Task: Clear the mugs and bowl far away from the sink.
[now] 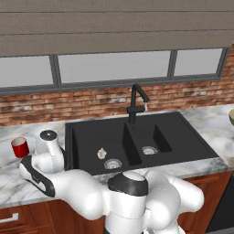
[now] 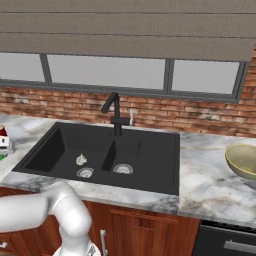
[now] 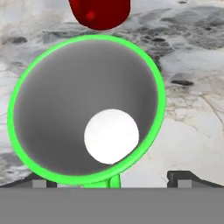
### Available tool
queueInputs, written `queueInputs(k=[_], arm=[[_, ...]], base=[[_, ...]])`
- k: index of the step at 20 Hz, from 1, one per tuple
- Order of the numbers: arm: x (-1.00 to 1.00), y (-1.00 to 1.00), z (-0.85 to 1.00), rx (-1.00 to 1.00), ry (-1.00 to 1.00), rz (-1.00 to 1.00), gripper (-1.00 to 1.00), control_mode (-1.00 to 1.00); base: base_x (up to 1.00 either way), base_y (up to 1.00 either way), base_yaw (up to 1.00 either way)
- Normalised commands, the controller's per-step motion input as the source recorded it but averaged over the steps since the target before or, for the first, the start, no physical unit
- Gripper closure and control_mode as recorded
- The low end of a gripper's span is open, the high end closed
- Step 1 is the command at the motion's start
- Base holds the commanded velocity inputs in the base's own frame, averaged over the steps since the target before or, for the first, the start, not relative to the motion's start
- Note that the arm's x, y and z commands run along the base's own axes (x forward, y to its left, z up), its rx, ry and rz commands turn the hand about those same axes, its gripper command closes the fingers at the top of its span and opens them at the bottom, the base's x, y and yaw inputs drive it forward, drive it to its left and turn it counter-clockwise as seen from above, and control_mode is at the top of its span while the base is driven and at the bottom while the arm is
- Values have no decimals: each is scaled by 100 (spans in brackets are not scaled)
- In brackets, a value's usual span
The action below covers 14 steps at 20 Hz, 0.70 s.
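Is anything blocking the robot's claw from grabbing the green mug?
Nothing visible is. In the hand view the green mug sits straight ahead of the open gripper, its mouth facing the camera. The red mug stands beyond it, not between them.

we see a white-and-grey marbled desk [image 1: 210, 123] running under the brick wall, with the black two-basin sink [image 1: 137, 141] set into its middle. to the left of the sink a red mug [image 1: 20, 147] stands upright on the desk. in the hand view a green mug [image 3: 87, 109] sits on the marble just beside the red one, its mouth open toward us. well apart, to the right of the sink, an olive-tan bowl [image 2: 243, 161] rests on the desk.
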Motion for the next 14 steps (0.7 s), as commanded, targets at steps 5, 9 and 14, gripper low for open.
queueInputs(k=[5, 9, 14], arm=[[6, 21, -16, 0, 0, 0, 100, -100], [0, 2, -3, 0, 0, 0, 100, -100], [-1, 0, -8, 2, 0, 0, 100, -100]], base=[[0, 0, 0], [0, 0, 0], [0, 0, 0]])
